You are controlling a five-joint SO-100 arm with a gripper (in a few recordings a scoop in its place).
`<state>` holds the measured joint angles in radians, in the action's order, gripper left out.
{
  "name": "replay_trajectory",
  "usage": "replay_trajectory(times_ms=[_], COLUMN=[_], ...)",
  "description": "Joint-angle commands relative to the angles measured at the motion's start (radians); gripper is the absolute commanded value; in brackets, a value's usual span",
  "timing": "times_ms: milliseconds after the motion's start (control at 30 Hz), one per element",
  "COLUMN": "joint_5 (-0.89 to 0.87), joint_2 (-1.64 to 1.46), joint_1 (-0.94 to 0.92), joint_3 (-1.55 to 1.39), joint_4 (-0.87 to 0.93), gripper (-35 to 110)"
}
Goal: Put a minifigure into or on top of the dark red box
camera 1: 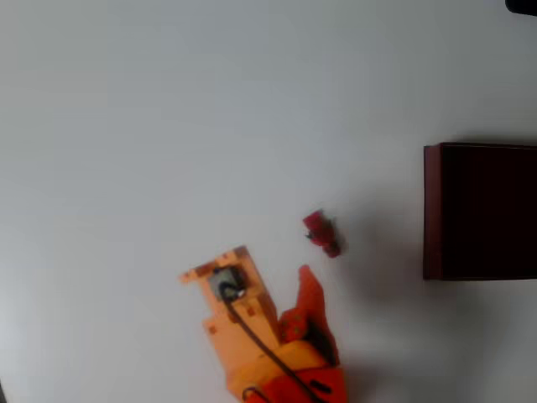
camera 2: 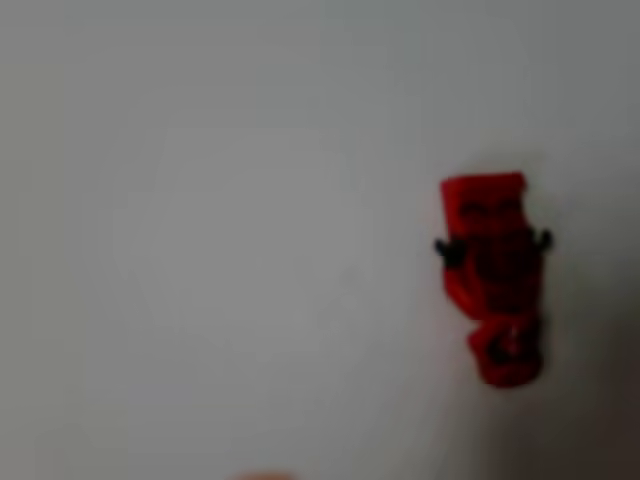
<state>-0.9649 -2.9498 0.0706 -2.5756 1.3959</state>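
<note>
A plain white table (camera 1: 168,109) carried a large rectangular dark red box (camera 1: 480,210) with maroon walls and a near-black inside, cut off by the overhead view's right edge. The orange two-finger gripper (camera 1: 273,269) hovered well left of the box and lower in the frame, its jaws spread apart and empty. The tiny red minifigure (camera 1: 321,232) (camera 2: 495,275) lay flat on the table between box and gripper, just off the gripper's right fingertip.

The tiny red toy minifigure (camera 1: 322,232) lies on the pale table (camera 1: 168,126) — large maroon-walled box (camera 1: 431,210) well right, orange two-finger gripper (camera 1: 277,273) near, lower left.
</note>
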Motion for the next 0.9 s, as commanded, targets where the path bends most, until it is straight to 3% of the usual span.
replay_trajectory(times_ms=[0, 433, 867], joint_5=[0.003, 0.015, 0.071], joint_2=[0.017, 0.305, 0.784], joint_1=[-0.003, -0.031, -0.107], joint_3=[0.049, 0.137, 0.321], joint_4=[-0.014, -0.123, -0.265], gripper=[22, 22, 22])
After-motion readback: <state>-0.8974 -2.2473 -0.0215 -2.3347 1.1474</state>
